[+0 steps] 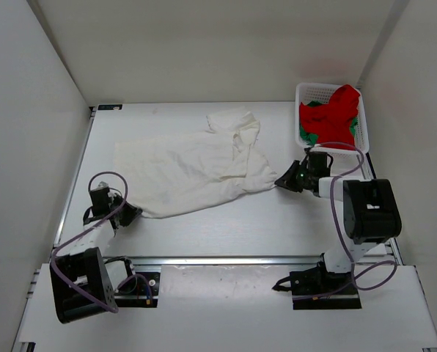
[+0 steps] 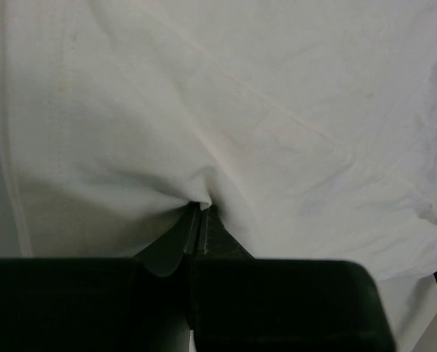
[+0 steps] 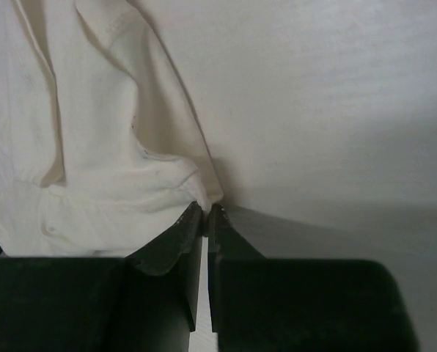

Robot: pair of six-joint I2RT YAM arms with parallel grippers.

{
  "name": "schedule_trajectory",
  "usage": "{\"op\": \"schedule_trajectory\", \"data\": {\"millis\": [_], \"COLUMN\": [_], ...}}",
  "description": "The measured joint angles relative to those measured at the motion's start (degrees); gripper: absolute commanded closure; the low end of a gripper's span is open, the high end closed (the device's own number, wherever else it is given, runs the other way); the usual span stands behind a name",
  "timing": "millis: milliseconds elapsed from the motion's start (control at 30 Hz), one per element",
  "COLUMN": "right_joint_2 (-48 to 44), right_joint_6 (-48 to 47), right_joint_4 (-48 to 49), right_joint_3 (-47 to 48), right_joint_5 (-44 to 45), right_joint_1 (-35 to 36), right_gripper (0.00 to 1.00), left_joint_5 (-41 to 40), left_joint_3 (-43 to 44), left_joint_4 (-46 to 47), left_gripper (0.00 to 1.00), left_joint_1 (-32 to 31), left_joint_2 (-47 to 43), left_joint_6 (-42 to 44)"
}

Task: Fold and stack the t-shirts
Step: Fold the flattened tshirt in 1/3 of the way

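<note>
Shirt: white cloth t-shirt is spread on table, left of white plastic mesh basket.
Long axis: laid from pincer to pincer.
Left pincer: clamped on shirt edge, far from basket.
Right pincer: clamped on shirt edge, near basket.

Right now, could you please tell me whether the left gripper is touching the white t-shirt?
Touching. The left wrist view shows the left gripper shut on a puckered fold of the white t-shirt.

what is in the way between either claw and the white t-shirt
Nothing visible. The left claw is shut on the white t-shirt at its near-left edge, and the right claw is shut on its right corner.
</note>
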Motion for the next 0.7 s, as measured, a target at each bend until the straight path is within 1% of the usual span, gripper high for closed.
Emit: {"op": "schedule_trajectory", "data": {"millis": [33,133,233,300,400,467,533,567,600,633,700], "right_joint_2": [-1.44,-8.98,-20.57,-26.14,-38.1,-42.8,-46.42,-47.69,-48.92,-50.05,-51.58], "right_joint_6": [0.2,1.36,2.14,2.38,2.93,3.08,3.45,3.52,3.32,3.17,2.34], "right_joint_4": [0.2,-0.07,-2.54,-4.07,-8.57,-11.41,-14.25,-15.32,-16.39,-17.62,-20.79], "right_joint_3": [-1.46,-8.2,-17.53,-21.49,-27.5,-29.11,-29.75,-29.79,-29.77,-29.62,-28.22], "right_joint_5": [0.57,2.54,5.14,6.36,7.58,8.13,8.46,8.76,9.07,9.4,10.51], "right_joint_1": [-0.07,-0.76,-2.78,-4.2,-5.53,-5.66,-5.53,-5.4,-5.35,-5.35,-5.25], "right_gripper": [1.0,1.0,1.0,1.0,1.0,0.98,0.76,0.71,0.6,0.53,0.5], "left_joint_5": [-0.22,-1.09,-1.33,-1.18,-1.01,-0.76,0.13,0.57,0.76,0.96,0.79], "left_joint_3": [0.22,1.57,3.26,3.28,3.26,3.26,3.13,2.93,2.71,2.67,2.91], "left_joint_4": [1.22,3.78,5.49,5.14,2.91,0.85,-1.68,-2.82,-3.93,-4.9,-6.75], "left_gripper": [0.98,1.0,1.0,1.0,0.99,0.92,0.74,0.68,0.56,0.5,0.46], "left_joint_1": [-0.81,-3.48,-5.75,-5.33,-3.43,-1.73,0.81,2.08,3.17,3.96,4.31], "left_joint_2": [1.03,4.35,7.61,7.41,6.05,4.92,3.34,2.47,1.38,0.2,-2.91], "left_joint_6": [-0.61,-2.34,-3.78,-3.78,-3.02,-1.97,-0.5,0.22,0.68,1.2,1.29]}}
